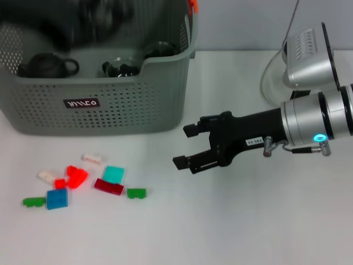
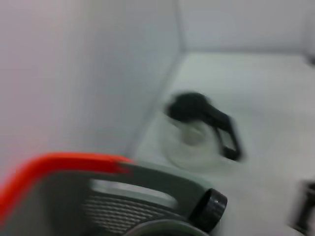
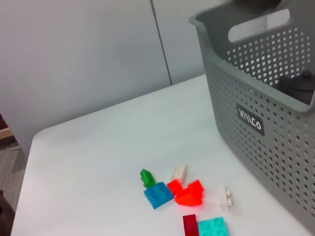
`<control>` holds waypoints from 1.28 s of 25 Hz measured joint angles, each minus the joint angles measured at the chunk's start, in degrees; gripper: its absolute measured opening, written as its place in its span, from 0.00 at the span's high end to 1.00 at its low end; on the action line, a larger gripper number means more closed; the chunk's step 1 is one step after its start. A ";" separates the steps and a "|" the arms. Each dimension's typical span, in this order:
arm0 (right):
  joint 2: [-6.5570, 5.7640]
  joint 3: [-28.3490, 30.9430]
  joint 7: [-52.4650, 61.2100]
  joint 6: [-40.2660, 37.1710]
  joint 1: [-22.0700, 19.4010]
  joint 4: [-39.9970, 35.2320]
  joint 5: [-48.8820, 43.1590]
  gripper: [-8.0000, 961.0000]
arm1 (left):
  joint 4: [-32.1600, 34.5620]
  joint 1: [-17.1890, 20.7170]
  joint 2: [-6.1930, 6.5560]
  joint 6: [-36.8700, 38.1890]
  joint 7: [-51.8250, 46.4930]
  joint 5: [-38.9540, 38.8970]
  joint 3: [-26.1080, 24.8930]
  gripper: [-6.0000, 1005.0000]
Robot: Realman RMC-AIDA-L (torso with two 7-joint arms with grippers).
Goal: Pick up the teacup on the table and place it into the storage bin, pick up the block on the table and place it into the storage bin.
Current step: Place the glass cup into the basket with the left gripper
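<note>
The grey-green storage bin [image 1: 110, 110] stands at the back left, with its label [image 1: 81, 103] facing me; it also shows in the right wrist view [image 3: 256, 83]. Inside lie a black teapot [image 1: 47, 65] and glass pieces [image 1: 118, 67]; I cannot tell which of them is the teacup. Several blocks lie in front of the bin, among them a red one [image 1: 77, 176], a blue one [image 1: 57, 197] and a teal one [image 1: 113, 174]. My right gripper [image 1: 186, 146] hovers open and empty, right of the blocks and near the bin's front right corner. My left arm [image 1: 99, 22] is a dark blur over the bin.
A glass pot with a black lid and handle [image 2: 197, 130] stands on the table beyond the bin's orange tab [image 2: 54, 164]. The pot sits behind my right arm. The blocks [image 3: 182, 196] lie close together.
</note>
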 joint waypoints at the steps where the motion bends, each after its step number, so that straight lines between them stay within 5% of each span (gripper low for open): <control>1: 0.00 -0.01 -0.04 -0.02 0.03 0.07 0.00 0.05 | -1.26 -0.60 0.56 -1.35 -0.57 -0.05 0.22 0.96; 7: 0.08 0.00 0.17 -0.17 0.28 0.27 -0.01 0.05 | -23.22 -6.69 5.75 -20.58 -3.47 1.31 6.86 0.96; 11: 0.31 0.00 0.46 -0.26 0.44 0.16 -0.01 0.05 | -34.73 -9.39 6.73 -33.28 -3.28 3.82 11.32 0.95; 16: 0.51 0.00 0.25 -0.26 0.58 0.03 0.08 0.05 | -40.72 -10.21 5.93 -43.15 -3.47 8.21 14.20 0.95; 32: 0.63 0.00 -0.08 0.57 0.61 0.40 0.36 0.05 | -46.81 -9.83 1.48 -56.55 -3.11 17.55 17.33 0.95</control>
